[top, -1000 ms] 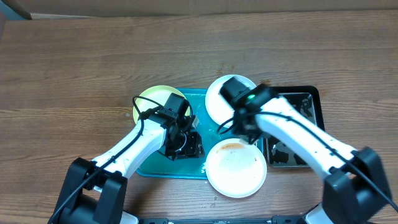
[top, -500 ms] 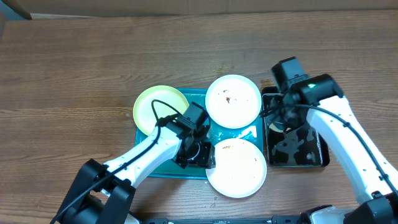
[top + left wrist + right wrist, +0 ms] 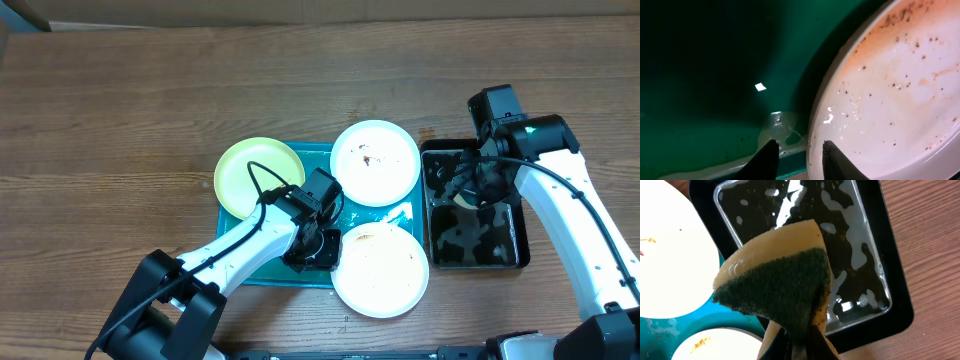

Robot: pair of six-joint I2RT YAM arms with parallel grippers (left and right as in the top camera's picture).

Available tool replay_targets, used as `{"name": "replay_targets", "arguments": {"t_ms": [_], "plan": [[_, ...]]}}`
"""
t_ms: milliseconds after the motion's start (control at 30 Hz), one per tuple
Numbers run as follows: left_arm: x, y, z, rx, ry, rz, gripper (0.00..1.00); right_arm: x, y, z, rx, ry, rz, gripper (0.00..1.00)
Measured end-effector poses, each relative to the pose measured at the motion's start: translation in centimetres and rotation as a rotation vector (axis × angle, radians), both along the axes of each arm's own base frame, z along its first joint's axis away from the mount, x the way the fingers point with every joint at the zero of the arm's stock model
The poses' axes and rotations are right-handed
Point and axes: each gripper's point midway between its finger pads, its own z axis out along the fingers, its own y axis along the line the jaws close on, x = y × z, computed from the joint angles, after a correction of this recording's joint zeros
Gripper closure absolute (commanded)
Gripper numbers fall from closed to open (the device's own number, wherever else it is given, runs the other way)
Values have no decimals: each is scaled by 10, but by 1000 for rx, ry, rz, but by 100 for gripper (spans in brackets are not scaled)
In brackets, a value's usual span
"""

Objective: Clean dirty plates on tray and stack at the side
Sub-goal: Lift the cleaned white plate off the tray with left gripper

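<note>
Plates [image 3: 375, 160] lie round and sauce-speckled, left hand [image 3: 801, 159] spread astride one rim, right hand [image 3: 800, 345] pinching a coarse green sponge [image 3: 780, 280].

The teal tray [image 3: 398, 214] lies flat on the worktop [image 3: 120, 110], its floor wet and shiny. Three round plates sit on it. The yellow-green plate [image 3: 258, 176] is at the tray's 10 o'clock corner, overhanging the rim, with no smears to be seen. The far white plate [image 3: 375, 163] is at 1 o'clock, past the far rim, with a few brown specks left of its middle. The near white plate [image 3: 380, 270] is at 5 o'clock, hanging over the near rim, filmed with brownish sauce and dark specks.
</note>
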Motion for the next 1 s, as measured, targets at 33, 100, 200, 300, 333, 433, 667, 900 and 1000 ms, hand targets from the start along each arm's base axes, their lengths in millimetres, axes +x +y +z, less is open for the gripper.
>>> {"name": "replay_targets", "arguments": {"t_ms": [33, 100, 200, 300, 333, 433, 667, 900, 1000], "plan": [[0, 0, 0, 2, 0, 6, 89, 0, 0, 0, 0, -1, 0, 96], [1, 0, 0, 1, 0, 7, 95, 0, 0, 0, 0, -1, -1, 96], [1, 0, 0, 3, -2, 7, 96, 0, -1, 0, 1, 0, -3, 96], [1, 0, 0, 3, -2, 7, 96, 0, -1, 0, 1, 3, -4, 96], [1, 0, 0, 3, -2, 7, 96, -1, -1, 0, 0, 3, -4, 96], [1, 1, -1, 7, -5, 8, 96, -1, -1, 0, 0, 4, -3, 96], [14, 11, -1, 9, -16, 60, 96, -1, -1, 0, 0, 5, -3, 96], [21, 28, -2, 44, -10, 110, 96, -2, -1, 0, -1, 9, 0, 96], [20, 44, 0, 110, 7, 131, 96, -2, -2, 0, -1, 10, 0, 96]]}}
